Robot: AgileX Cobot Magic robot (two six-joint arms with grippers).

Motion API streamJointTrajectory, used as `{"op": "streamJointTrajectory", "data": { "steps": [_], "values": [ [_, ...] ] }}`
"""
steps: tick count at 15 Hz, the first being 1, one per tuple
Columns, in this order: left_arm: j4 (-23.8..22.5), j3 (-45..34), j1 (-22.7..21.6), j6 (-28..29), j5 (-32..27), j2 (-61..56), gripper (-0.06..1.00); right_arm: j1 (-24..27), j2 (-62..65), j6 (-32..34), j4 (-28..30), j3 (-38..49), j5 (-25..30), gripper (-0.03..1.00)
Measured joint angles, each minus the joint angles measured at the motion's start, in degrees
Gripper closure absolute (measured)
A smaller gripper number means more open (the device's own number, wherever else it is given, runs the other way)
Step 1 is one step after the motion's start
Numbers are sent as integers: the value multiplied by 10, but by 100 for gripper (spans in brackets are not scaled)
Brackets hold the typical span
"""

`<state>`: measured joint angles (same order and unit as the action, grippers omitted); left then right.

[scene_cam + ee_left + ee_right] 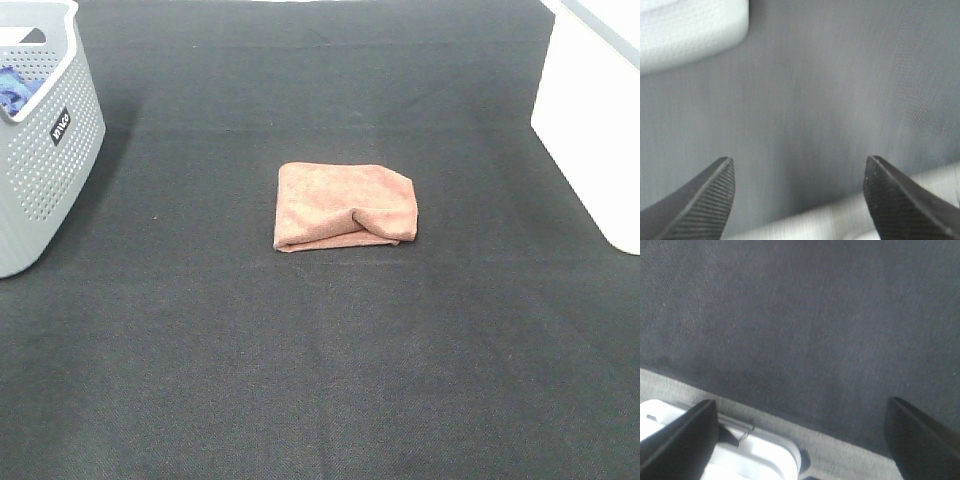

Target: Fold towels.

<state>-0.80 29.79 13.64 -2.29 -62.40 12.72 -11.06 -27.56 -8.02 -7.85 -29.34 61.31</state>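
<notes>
Lying folded, towel (pixel 345 206) long-axis left-right.

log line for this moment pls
towel: folded, on dark mat | left gripper: open, empty | right gripper: open, empty | basket: far left

A staged test bench rather than a lived-in room; a surface (pixel 320 380) covered edge to edge in black cloth; a grey perforated laundry basket (pixel 40 160) far left; a plain white bin (pixel 595 130) far right.
</notes>
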Motion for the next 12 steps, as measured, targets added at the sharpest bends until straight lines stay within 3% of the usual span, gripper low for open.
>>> {"op": "streamJointTrajectory", "data": {
  "steps": [3, 12],
  "values": [
    [39, -9, 0, -62, 16, -17, 25, 0, 15, -3, 5, 0, 0, 12],
    [50, -9, 0, -78, 17, -17, 25, 0, 15, -3, 5, 0, 0, 12]
  ]
}}
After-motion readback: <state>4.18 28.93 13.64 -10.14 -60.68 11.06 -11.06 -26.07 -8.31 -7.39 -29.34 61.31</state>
